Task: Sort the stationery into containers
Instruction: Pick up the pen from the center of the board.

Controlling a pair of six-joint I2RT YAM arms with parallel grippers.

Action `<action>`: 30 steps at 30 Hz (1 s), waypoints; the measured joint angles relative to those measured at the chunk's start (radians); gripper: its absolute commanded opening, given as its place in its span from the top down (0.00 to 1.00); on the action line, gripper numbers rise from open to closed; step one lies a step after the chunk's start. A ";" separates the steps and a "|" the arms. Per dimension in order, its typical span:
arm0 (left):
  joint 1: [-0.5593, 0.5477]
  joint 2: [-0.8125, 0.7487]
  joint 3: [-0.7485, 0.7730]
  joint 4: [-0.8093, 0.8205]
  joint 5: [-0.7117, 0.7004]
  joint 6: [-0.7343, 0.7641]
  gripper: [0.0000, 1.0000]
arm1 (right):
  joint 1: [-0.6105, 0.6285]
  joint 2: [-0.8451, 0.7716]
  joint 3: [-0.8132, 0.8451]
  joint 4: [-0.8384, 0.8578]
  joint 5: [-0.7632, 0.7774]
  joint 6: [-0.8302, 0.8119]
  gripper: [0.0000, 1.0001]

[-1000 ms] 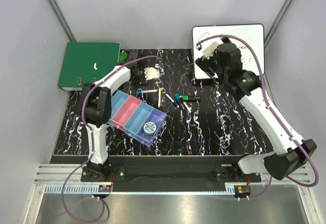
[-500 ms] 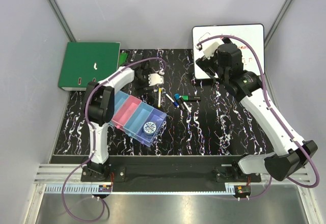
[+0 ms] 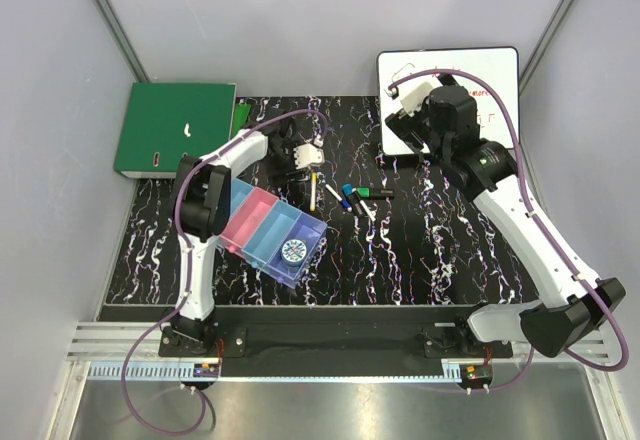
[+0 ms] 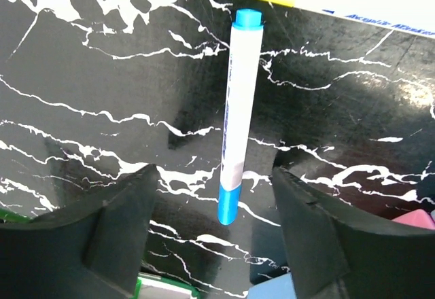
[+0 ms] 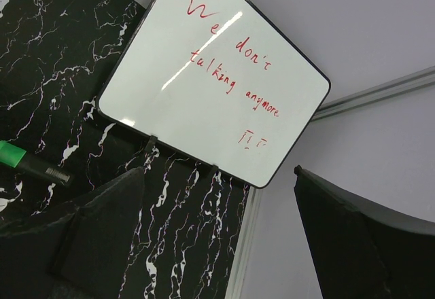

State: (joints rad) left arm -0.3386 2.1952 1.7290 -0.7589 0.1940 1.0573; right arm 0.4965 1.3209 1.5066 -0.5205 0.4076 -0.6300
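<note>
Blue-capped white pen (image 4: 236, 119) on the marbled table (image 4: 102, 75), not yet gripped.
Left gripper (image 4: 212, 183) jaws are set apart astride it; if closed off-centre, the pen may be pivoted out.

From overhead I get bright, even light from above; the marbled mat (image 3: 430, 250) is sharp and the shadows under the arms are faint. On the left wrist view the blue pen (image 4: 238, 115) is crisp, with a soft shadow toward 9 o'clock, while the left fingers (image 4: 115, 238) at 6 o'clock blur into dark shapes. On the right wrist view a white glare streak crosses the whiteboard (image 5: 204, 102) near 12 o'clock; the right fingers (image 5: 102, 238) are out of focus.
</note>
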 measured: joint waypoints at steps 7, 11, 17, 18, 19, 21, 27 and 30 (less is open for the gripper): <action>-0.001 0.026 0.024 -0.021 0.013 -0.010 1.00 | 0.000 -0.005 0.000 0.000 0.000 0.006 0.01; -0.001 0.037 0.042 -0.018 0.015 -0.019 1.00 | 0.000 -0.005 0.000 0.000 0.000 0.008 0.01; -0.001 0.061 0.093 -0.029 0.016 -0.068 1.00 | 0.000 -0.005 0.000 0.000 0.000 0.011 0.00; -0.001 0.066 0.108 -0.029 0.016 -0.083 1.00 | 0.000 -0.005 0.000 0.000 0.000 0.011 0.00; -0.001 0.069 0.125 -0.033 0.015 -0.101 1.00 | 0.000 -0.005 0.000 0.000 0.000 0.011 0.00; -0.001 0.071 0.170 -0.037 0.015 -0.143 1.00 | 0.000 -0.005 0.000 0.000 0.000 0.011 0.00; -0.005 0.061 0.331 -0.035 -0.022 -0.282 1.00 | 0.000 -0.005 0.005 0.000 0.000 0.015 0.00; -0.009 0.022 0.346 -0.046 -0.102 -0.355 1.00 | 0.000 -0.005 0.006 0.000 0.000 0.016 0.00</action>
State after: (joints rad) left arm -0.3477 2.2169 2.0754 -0.8051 0.0921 0.7021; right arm 0.4965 1.3159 1.5127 -0.5201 0.4076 -0.6140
